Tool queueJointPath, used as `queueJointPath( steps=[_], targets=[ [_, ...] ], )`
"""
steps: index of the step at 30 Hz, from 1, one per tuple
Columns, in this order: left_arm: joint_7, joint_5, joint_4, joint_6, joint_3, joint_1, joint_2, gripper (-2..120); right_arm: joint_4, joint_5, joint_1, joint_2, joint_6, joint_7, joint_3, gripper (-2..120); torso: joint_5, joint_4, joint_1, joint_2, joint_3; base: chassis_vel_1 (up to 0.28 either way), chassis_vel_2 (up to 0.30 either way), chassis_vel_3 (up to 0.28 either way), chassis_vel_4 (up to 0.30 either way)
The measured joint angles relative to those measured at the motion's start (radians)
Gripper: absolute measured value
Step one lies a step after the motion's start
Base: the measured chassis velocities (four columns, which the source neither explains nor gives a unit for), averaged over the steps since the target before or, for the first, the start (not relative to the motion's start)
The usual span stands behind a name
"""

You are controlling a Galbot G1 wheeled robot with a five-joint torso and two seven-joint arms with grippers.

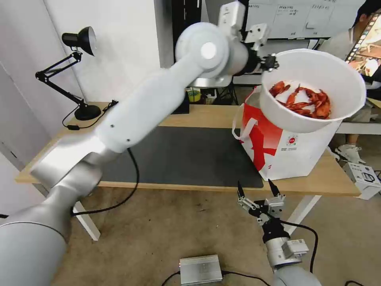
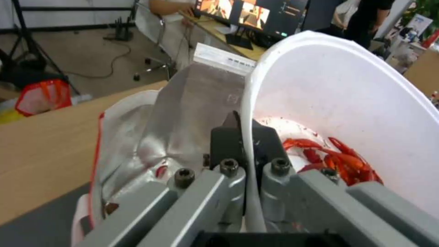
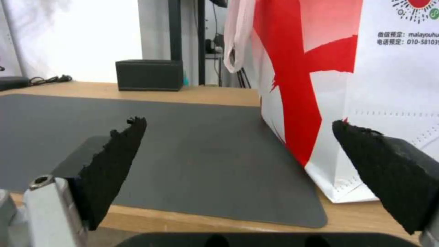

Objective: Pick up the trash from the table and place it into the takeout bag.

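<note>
Desk lamp (image 1: 81, 43), black and jointed, stands at the far left end of the light-wood table (image 1: 206, 115), at about ten o'clock in the head view. A dark grey mat (image 1: 182, 157) covers the middle of the tabletop. A black tissue box (image 3: 149, 74) sits at the table's far edge, beyond the mat.

The left arm reaches up and across from seven o'clock toward one o'clock. Its left gripper (image 2: 245, 140) is clamped on the rim of the white bowl (image 1: 317, 79), one finger inside the wall and one outside. The bowl is lifted off the table, tilted with its mouth facing the head camera, directly above the open takeout bag (image 1: 285, 151). Red crayfish shells (image 1: 305, 101) lie heaped against the bowl's lower side.

The takeout bag stands upright on the right part of the table, at about three o'clock, partly on the mat's right edge. Its silver foil lining (image 2: 192, 103) gapes open beside the bowl.

The right gripper (image 1: 258, 192) hangs at five o'clock, just in front of the table's near edge, fingers spread wide, holding nothing.
</note>
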Motion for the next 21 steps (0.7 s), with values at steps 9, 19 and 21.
queueJointPath(
  steps=[9,19,21],
  targets=[
    [-0.024,0.032,0.120,0.000,-0.040,-0.018,-0.110,0,0.000,0.000,0.000,0.000,0.000,0.000,0.000,100,-0.0001,0.0001,0.000,0.000,0.000,0.000,0.000,0.000,0.000],
    [-0.093,0.055,0.183,-0.040,-0.060,-0.014,-0.152,0,0.000,0.000,0.000,0.000,0.000,0.000,0.000,100,-0.0003,0.0002,0.000,0.000,0.000,0.000,0.000,0.000,0.000],
    [-0.130,0.054,0.202,-0.056,-0.065,-0.011,-0.151,0,0.000,0.000,0.000,0.000,0.000,0.000,0.000,100,-0.0003,0.0001,0.000,0.000,0.000,0.000,0.000,0.000,0.000]
  ],
)
